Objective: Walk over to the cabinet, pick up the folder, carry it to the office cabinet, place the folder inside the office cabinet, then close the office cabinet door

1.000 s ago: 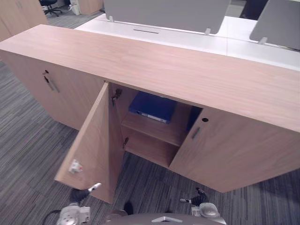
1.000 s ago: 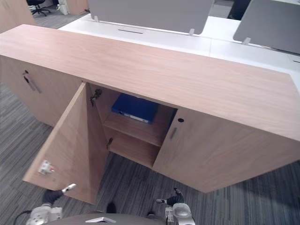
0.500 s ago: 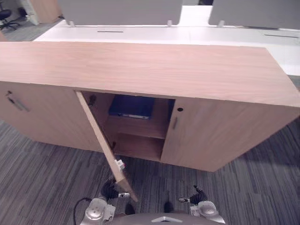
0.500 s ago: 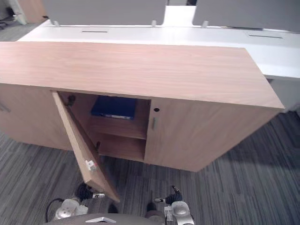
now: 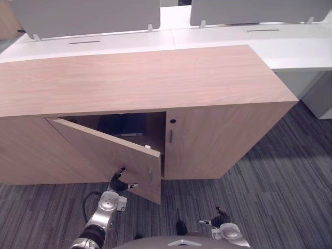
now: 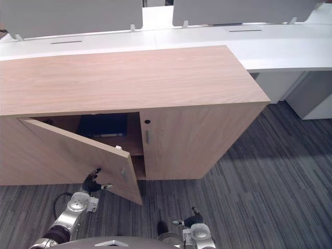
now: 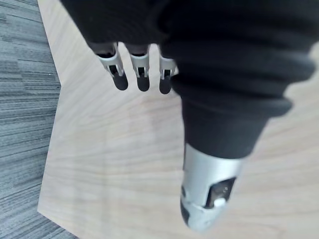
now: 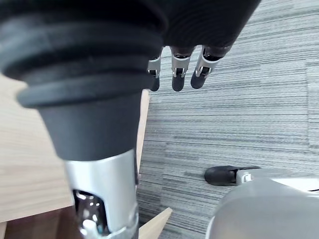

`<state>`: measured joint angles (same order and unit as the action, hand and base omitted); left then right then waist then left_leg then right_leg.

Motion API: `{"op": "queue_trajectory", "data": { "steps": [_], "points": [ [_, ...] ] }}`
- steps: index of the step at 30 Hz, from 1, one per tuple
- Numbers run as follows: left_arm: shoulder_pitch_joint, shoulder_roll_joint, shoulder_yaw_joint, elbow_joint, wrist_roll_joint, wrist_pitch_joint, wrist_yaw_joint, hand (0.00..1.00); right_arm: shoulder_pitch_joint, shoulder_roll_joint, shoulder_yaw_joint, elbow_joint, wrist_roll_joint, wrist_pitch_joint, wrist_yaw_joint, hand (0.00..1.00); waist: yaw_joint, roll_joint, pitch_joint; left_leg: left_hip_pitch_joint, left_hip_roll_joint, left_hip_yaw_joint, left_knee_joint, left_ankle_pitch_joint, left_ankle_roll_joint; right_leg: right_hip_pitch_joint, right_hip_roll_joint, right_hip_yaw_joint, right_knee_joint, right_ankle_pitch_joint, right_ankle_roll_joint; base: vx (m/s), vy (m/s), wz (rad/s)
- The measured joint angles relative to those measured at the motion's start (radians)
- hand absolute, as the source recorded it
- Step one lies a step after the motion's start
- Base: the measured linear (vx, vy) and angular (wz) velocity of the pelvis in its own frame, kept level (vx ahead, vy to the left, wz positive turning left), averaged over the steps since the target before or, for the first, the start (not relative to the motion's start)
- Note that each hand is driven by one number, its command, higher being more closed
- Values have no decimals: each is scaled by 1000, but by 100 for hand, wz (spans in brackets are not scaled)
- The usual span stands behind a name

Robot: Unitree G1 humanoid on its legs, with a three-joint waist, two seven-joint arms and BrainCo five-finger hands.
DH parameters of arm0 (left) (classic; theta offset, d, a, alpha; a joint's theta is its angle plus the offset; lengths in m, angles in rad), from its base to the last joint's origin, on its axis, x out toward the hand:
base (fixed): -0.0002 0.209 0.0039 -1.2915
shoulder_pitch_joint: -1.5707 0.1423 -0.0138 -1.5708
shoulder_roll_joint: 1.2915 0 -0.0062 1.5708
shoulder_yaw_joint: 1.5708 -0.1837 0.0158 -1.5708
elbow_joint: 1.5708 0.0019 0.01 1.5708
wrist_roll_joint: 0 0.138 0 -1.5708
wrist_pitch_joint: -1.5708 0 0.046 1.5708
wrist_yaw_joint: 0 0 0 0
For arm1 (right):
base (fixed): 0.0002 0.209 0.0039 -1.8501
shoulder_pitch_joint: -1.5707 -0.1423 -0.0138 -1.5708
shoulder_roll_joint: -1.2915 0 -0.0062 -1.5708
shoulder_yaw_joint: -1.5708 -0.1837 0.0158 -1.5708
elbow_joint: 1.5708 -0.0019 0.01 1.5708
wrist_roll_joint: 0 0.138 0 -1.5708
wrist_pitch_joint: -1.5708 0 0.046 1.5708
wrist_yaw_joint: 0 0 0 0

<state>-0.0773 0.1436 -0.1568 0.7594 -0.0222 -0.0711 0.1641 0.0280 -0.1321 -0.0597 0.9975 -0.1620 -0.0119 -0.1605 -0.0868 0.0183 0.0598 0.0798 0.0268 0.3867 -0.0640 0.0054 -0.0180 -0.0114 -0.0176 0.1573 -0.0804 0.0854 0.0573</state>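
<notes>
Folder (image 6: 102, 125) is inside, dark blue, lying on a shelf in the shaded gap left of centre. Placing looks done, and closing is the step in hand. Left hand (image 5: 118, 182), lower left of the frame, lies against the outer face of the half-open door (image 5: 98, 150), fingers (image 7: 142, 74) bent and apart from the thumb, holding nothing. Door handle (image 5: 151, 174) is just beside that hand, near the free edge. My read: that panel is stiff board on hinges, light to swing, no grip needed. A flat push close to the free edge gives the best leverage, and gently, lest it bang against the office cabinet (image 5: 155, 78). Right hand (image 5: 220, 222) hangs at the bottom edge over the carpet (image 5: 270, 192), fingers loosely extended, empty.
</notes>
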Motion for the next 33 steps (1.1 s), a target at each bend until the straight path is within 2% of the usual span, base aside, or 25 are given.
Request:
{"op": "queue_trajectory", "data": {
  "steps": [2, 6, 11, 15, 20, 22, 27, 31, 33],
  "points": [
    [-16, 8, 2, 0, -16, 0, 9, 0, -1, 1, 0, 19, 0, 16, -1, 0, 5, -15, 5, -11, 4, -100, 19, -9, -10, -14, 2, 13, -3, 8, 1, -44, -61, -25],
    [-18, 15, 1, 0, -35, 0, 5, 0, 14, 6, -3, 20, 10, 17, -1, 0, 1, -24, 5, -11, 1, -94, 33, -35, -18, -19, -1, 27, -7, 10, 7, -34, -6, -18],
    [-19, 15, -3, 22, -31, 1, 2, 0, 31, 12, -33, 20, 19, 17, -2, 0, -3, -25, 1, -12, -8, -115, 27, -36, -17, -19, -13, 22, -7, 7, 10, -19, 18, 3],
    [-38, 18, -6, 91, -13, 12, -4, 0, 39, 14, -35, 23, 20, 17, -2, 0, -7, -30, -10, -15, -15, -115, 25, -39, -12, -23, -15, 22, -7, 10, 18, 0, 0, 0],
    [-77, 37, -24, 94, -14, 12, -2, 0, 30, 21, -42, 40, 20, 17, -2, 0, -26, -34, -17, -30, -24, -112, 19, -41, -8, -43, -20, 25, -7, 12, 21, 11, 5, -2],
    [-84, 34, -25, 93, -14, 12, -2, 0, 30, 23, -43, 41, 20, 17, -2, 0, -29, -34, -18, -27, -27, -112, 13, -36, 4, -44, -20, 27, -7, 13, 22, 43, 13, -3],
    [-33, 30, -40, 77, -14, 10, -6, 0, 30, 23, -44, 42, 20, 20, -2, 0, -24, -33, -20, -24, -29, -114, 13, -39, 13, -41, -20, 24, -1, 13, 23, 8, 1, 0],
    [41, 17, -34, 87, -14, 10, -41, 0, 36, 23, -53, 43, 21, 21, -2, 0, -15, -33, -21, -18, -32, -122, 16, -39, 17, -26, -24, 17, -1, 14, 23, -20, -11, 5],
    [77, -3, -9, 138, -14, 11, -51, 0, 50, 23, -64, 46, 45, 21, -1, 0, 4, -33, -31, -9, -35, -129, 13, -37, 20, -19, -29, 11, -7, 11, 26, -78, -21, 11]
  ]
}}
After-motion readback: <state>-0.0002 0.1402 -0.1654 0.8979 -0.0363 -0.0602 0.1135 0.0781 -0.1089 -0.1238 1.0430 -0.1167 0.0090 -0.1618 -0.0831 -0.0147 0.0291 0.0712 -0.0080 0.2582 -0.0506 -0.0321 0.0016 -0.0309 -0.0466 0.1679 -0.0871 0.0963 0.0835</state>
